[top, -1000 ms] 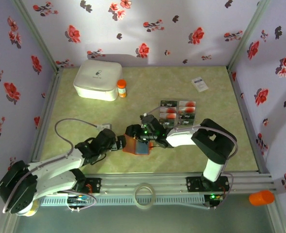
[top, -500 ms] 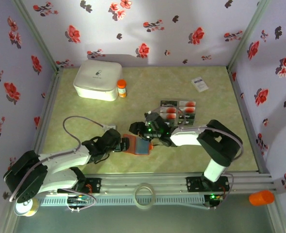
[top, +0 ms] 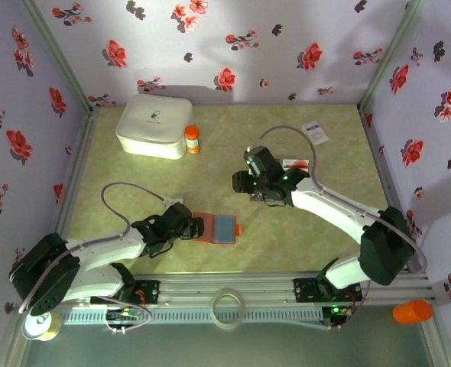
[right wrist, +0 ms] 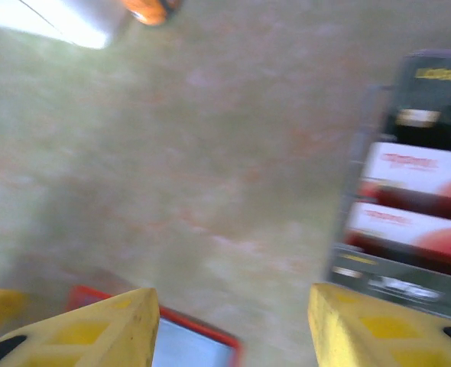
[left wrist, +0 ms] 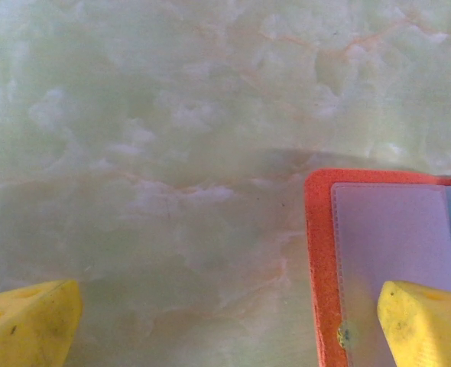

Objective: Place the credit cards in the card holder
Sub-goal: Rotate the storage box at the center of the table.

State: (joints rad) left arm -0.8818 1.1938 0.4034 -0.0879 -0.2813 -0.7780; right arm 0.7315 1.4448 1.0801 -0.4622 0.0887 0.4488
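Looking down from above, the one card holder lies opened flat on the table, near the front and about the middle. The left end effector sits right at its left edge. Further back, the right end effector hangs just beside the credit cards, which lie right of centre. The arm covers most of them, so I can't count them from here.

From the left wrist, the left end effector is spread wide with table and the card holder's orange edge between its fingers. Its right finger sits over the clear pocket of the card holder. The case looks thin and limp with a slick clear pocket. I'd expect it to skate about unless pinned at that edge.

The right wrist view is blurred. The right end effector has its fingers apart and empty. The credit cards lie in rows to its right, and I can make out three or four. They look light, stiff and flat to the table, so an overhanging edge seems the best place to pinch. A corner of the card holder shows below.
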